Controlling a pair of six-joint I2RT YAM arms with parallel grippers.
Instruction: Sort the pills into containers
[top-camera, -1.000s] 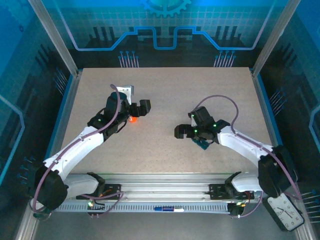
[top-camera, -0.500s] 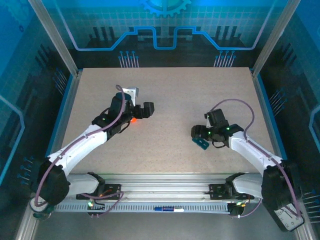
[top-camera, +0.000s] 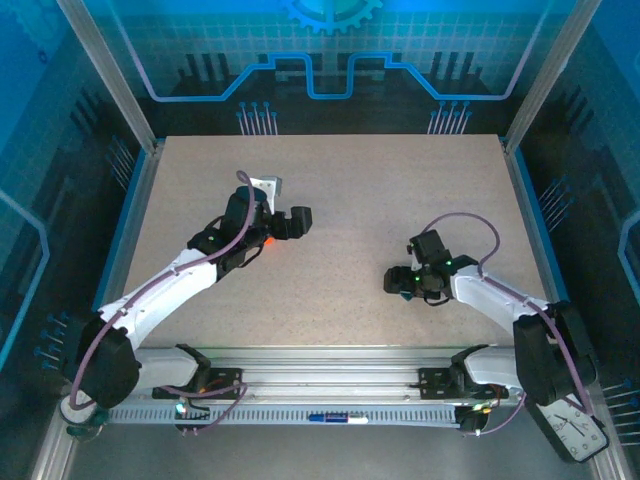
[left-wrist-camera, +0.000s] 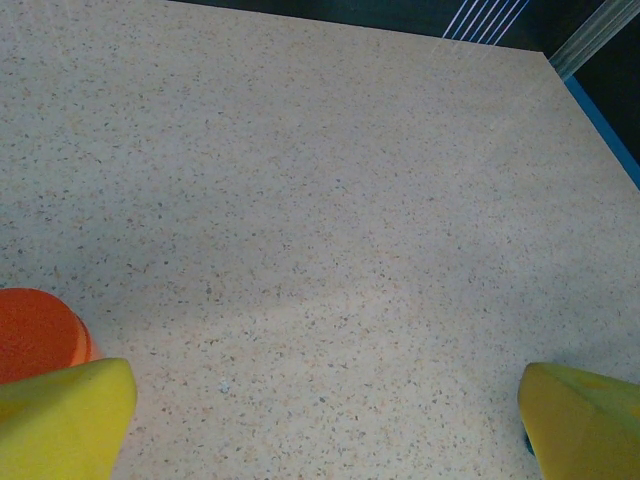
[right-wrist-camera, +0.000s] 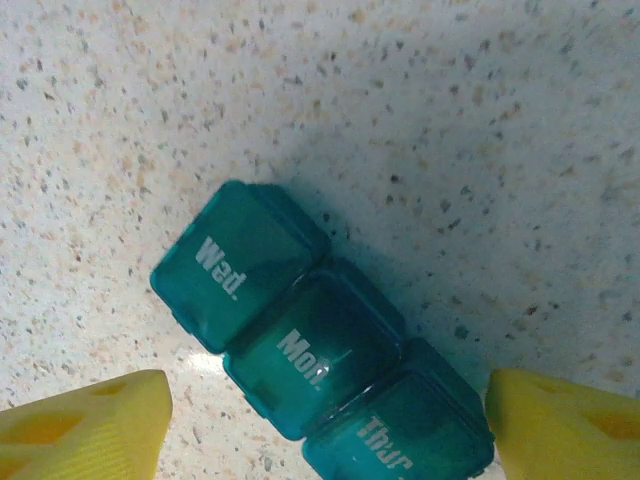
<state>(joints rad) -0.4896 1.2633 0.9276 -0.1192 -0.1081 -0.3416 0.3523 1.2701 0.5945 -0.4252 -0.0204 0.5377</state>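
The dark-teal pill box (right-wrist-camera: 300, 330) lies slantwise on the speckled table, its lids marked Wed., Mon. and Thur. and all closed. My right gripper (right-wrist-camera: 325, 430) hangs low over it, its yellow fingertips (right-wrist-camera: 80, 430) straddling the box. The right tip is at the Thur. end, and bare table shows between the left tip and the box. In the top view this gripper (top-camera: 402, 283) covers the box. My left gripper (left-wrist-camera: 325, 430) is wide open over bare table, with the orange bottle (left-wrist-camera: 35, 335) just outside its left finger. From above, the bottle (top-camera: 268, 240) peeks out beside that gripper (top-camera: 292, 222). The pills are hidden.
The speckled tabletop (top-camera: 340, 180) is ringed by blue edging and aluminium posts (top-camera: 108, 70). A metal rail (top-camera: 330, 385) runs along the near edge between the arm bases. A small clock-like device (top-camera: 570, 420) sits off the table at the near right.
My right gripper has swung right and come down over the pill box, and its jaws have narrowed. My left gripper has drifted slightly to the right past the orange bottle, still wide open.
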